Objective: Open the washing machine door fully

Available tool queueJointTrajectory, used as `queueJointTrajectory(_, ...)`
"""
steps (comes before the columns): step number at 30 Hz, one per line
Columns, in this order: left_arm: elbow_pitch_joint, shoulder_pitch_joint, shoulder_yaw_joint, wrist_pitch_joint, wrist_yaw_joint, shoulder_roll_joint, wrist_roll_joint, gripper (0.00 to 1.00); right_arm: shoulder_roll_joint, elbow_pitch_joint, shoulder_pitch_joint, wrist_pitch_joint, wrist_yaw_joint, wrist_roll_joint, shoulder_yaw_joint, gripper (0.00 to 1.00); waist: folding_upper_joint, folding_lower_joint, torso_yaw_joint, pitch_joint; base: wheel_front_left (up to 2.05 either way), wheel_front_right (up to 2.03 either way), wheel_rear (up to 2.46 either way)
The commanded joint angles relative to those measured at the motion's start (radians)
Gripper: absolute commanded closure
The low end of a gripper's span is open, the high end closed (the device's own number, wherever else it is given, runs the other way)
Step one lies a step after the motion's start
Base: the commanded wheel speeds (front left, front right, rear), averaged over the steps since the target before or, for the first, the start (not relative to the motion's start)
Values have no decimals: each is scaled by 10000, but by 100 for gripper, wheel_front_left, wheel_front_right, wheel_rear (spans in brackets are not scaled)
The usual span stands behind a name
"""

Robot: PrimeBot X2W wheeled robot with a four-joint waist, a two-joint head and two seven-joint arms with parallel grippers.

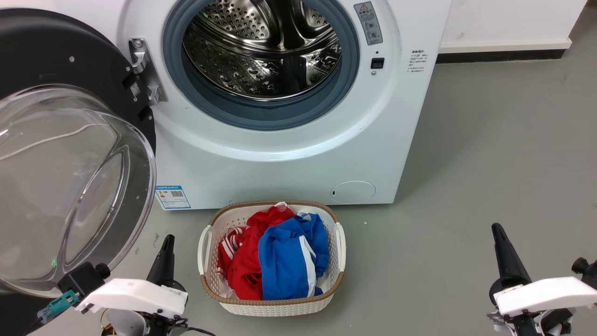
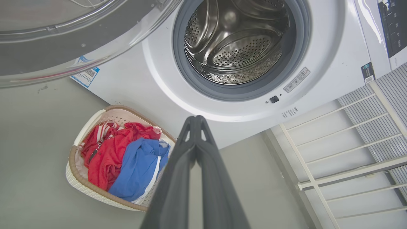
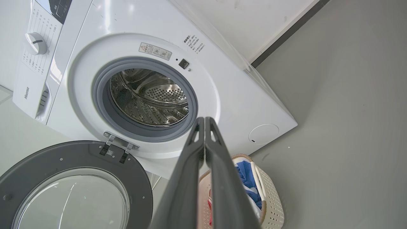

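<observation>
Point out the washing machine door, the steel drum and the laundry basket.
washing machine door (image 1: 70,177): head view, on its clear glass bowl.
steel drum (image 1: 261,70): head view, on its perforated inner wall.
laundry basket (image 1: 273,307): head view, on its front wall.

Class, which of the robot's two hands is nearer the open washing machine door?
The left hand, close beside the washing machine door; the right hand lies on the far side of the basket.
</observation>
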State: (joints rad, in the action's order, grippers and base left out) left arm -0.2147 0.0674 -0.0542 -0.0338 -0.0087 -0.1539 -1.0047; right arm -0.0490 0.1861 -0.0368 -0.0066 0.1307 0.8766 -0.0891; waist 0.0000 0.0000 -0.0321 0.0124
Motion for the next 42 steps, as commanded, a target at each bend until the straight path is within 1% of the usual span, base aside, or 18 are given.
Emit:
queueJointTrajectory(1, 81, 267, 101, 46, -57, -25, -184, 100, -16, -80, -260, 35, 1, 230, -33, 100, 0, 0, 3, -1, 0, 0, 0)
queueJointTrajectory(8, 29, 301, 323, 242, -223, 129, -992, 100, -16, 12, -334, 198, 1, 1220, -64, 100, 0, 0, 36, -10, 0, 0, 0)
queueJointTrajectory(19, -38, 333, 605, 499, -434, 306, -2011, 100, -16, 128, -432, 411, 1, 2453, -102, 100, 0, 0, 80, -23, 0, 0, 0)
queueJointTrajectory(42, -159, 406, 1113, 946, -816, 642, -3837, 100, -18, 336, -603, 768, 2, 4658, -172, 100, 0, 0, 174, -50, 0, 0, 0)
